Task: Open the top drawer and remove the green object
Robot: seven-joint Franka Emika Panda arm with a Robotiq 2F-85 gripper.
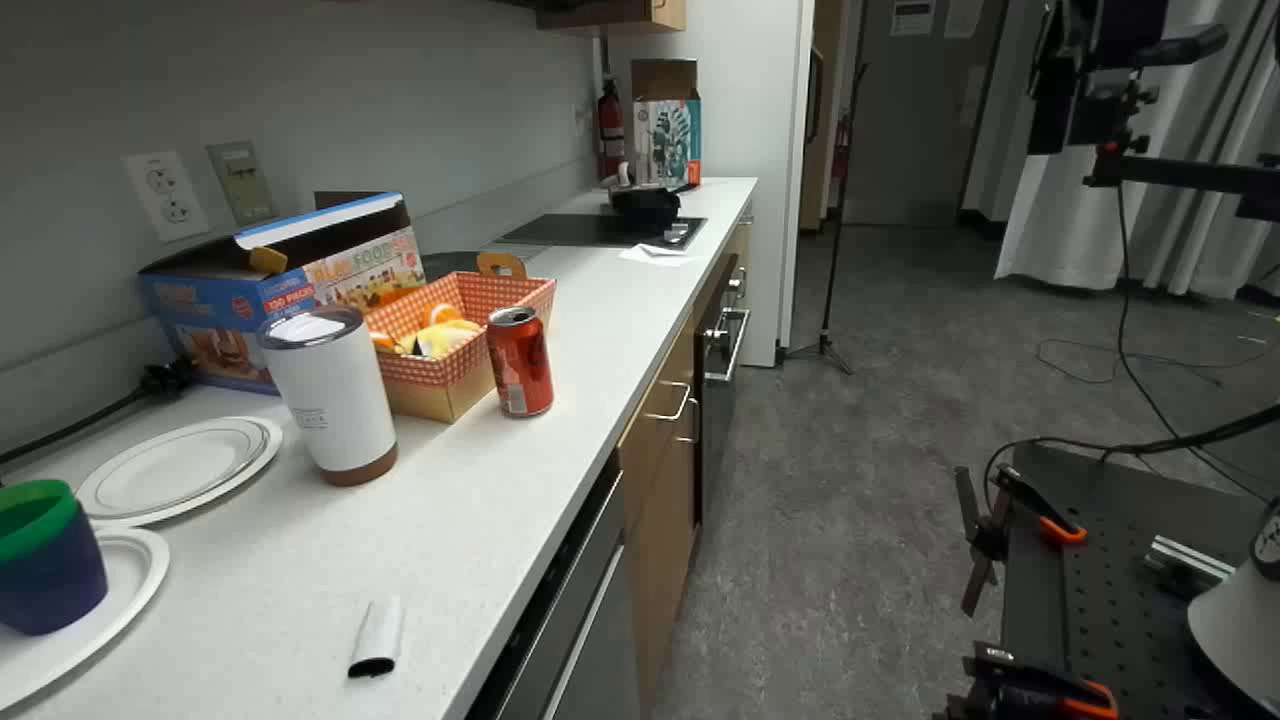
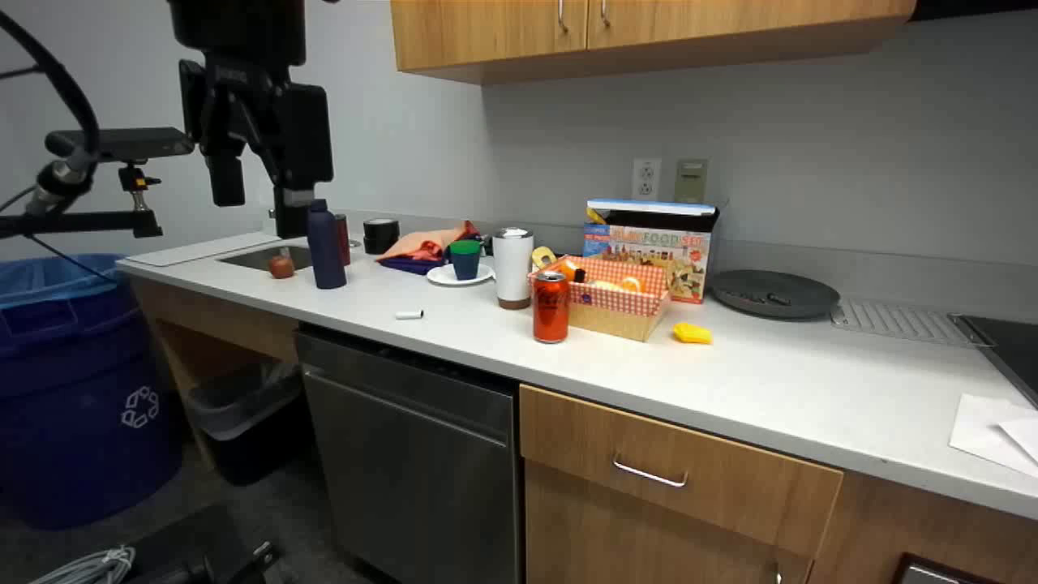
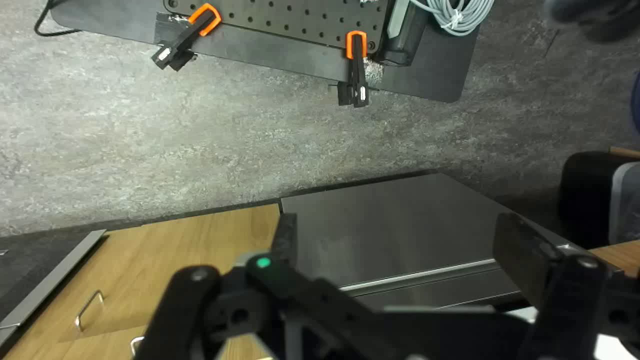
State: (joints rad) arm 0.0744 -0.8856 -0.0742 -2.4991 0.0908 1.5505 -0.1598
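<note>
The top drawer (image 2: 584, 438) is shut in both exterior views, with its tan wood front (image 1: 645, 420) just under the white counter. Its slim metal bar handle (image 2: 649, 472) faces outward. In the wrist view, part of the drawer front (image 3: 102, 346) shows at the lower left. The green object is out of view. My gripper (image 2: 259, 199) is open and empty, high up and well to the left of the drawer in an exterior view. In the wrist view, the gripper's fingers (image 3: 400, 245) stand wide apart, with the dishwasher front seen between them.
The counter (image 2: 795, 381) overhangs the drawer. A red can (image 2: 551, 308), a checked basket (image 2: 620, 312) and a white tumbler (image 2: 512, 272) stand on it. A green-and-blue cup (image 2: 465, 261) sits on a plate. A dishwasher (image 2: 413, 462) adjoins the drawer.
</note>
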